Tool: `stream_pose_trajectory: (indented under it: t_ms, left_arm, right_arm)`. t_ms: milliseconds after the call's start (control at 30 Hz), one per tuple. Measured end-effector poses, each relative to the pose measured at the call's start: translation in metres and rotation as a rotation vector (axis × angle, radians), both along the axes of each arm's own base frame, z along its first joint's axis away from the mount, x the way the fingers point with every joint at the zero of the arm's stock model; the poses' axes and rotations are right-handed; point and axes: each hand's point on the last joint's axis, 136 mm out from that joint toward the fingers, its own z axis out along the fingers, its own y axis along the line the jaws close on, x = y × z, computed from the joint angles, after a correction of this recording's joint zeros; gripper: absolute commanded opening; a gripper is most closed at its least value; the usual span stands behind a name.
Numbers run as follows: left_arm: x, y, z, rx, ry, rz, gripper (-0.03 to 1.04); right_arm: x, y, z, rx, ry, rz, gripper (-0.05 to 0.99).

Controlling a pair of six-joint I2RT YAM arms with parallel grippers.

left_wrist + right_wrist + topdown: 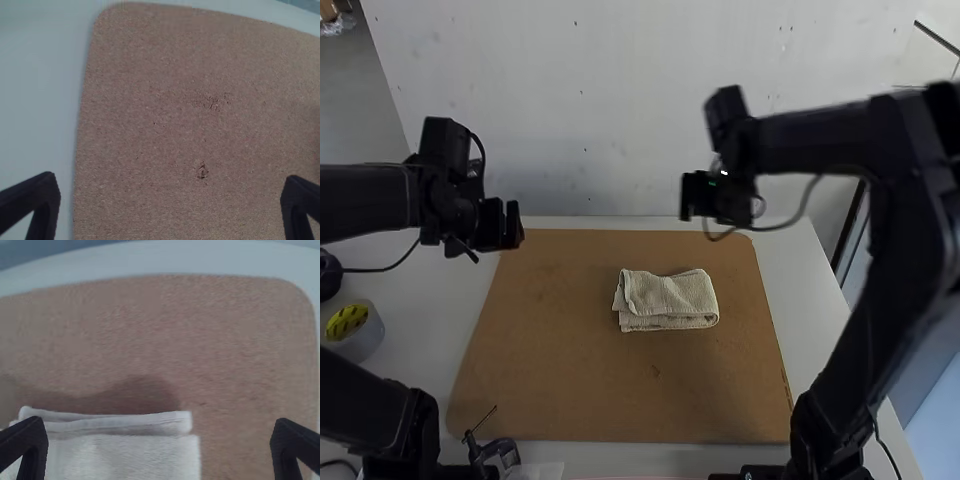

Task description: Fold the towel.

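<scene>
So the brown board (550, 350) looks like the work surface, with the towel (667, 300) folded into a small layered bundle near its middle, probably so both arms can get at it. Left gripper (170, 184) and right gripper (159, 426) both have fingers spread wide, pinching nothing, which imo leaves room for a final tidy-up.
</scene>
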Motion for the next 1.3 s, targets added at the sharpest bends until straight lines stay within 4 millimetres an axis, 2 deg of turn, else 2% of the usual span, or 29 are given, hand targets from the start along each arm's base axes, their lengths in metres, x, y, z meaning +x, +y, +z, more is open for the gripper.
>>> stream_pose_trajectory:
  t_ms: [67, 100, 167, 267, 500, 700, 800, 900, 1033, 1200, 1300]
  left_arm:
    - [-0.001, 0.001, 0.006, 0.000, -0.022, 0.000, 0.99]
    - [-0.002, 0.001, 0.006, 0.000, -0.028, 0.000, 0.99]
    - [-0.005, 0.001, 0.004, 0.001, -0.024, 0.000, 0.99]
    - [-0.011, 0.001, 0.002, 0.000, -0.039, 0.000, 0.98]
    - [-0.016, 0.004, 0.033, -0.006, -0.156, 0.008, 0.99]
    - [-0.033, 0.002, 0.049, -0.020, -0.257, -0.004, 0.99]
    - [-0.042, -0.001, 0.067, -0.037, -0.353, -0.016, 0.98]
    - [-0.052, -0.004, 0.077, -0.054, -0.429, -0.029, 0.98]
    - [-0.061, -0.007, 0.090, -0.074, -0.500, -0.042, 0.99]
    - [-0.068, -0.009, 0.086, -0.091, -0.521, -0.050, 0.98]
    - [-0.072, -0.007, 0.085, -0.092, -0.538, -0.043, 0.98]
  right_arm:
    - [-0.005, -0.038, 0.008, -0.004, -0.042, -0.063, 0.97]
    - [-0.008, -0.049, 0.011, -0.008, -0.055, -0.082, 0.97]
    - [-0.012, -0.062, 0.018, -0.001, -0.100, -0.099, 0.97]
    - [-0.028, -0.074, 0.023, 0.010, -0.157, -0.110, 0.97]
    - [-0.060, -0.089, 0.056, 0.047, -0.360, -0.131, 0.97]
    - [-0.096, -0.111, 0.073, 0.065, -0.539, -0.188, 0.97]
    - [-0.112, -0.109, 0.076, 0.093, -0.650, -0.174, 0.97]
    - [-0.126, -0.108, 0.088, 0.115, -0.761, -0.158, 0.97]
    - [-0.130, -0.106, 0.096, 0.125, -0.814, -0.147, 0.97]
    - [-0.131, -0.108, 0.087, 0.116, -0.777, -0.155, 0.97]
    - [-0.131, -0.111, 0.089, 0.109, -0.787, -0.170, 0.97]
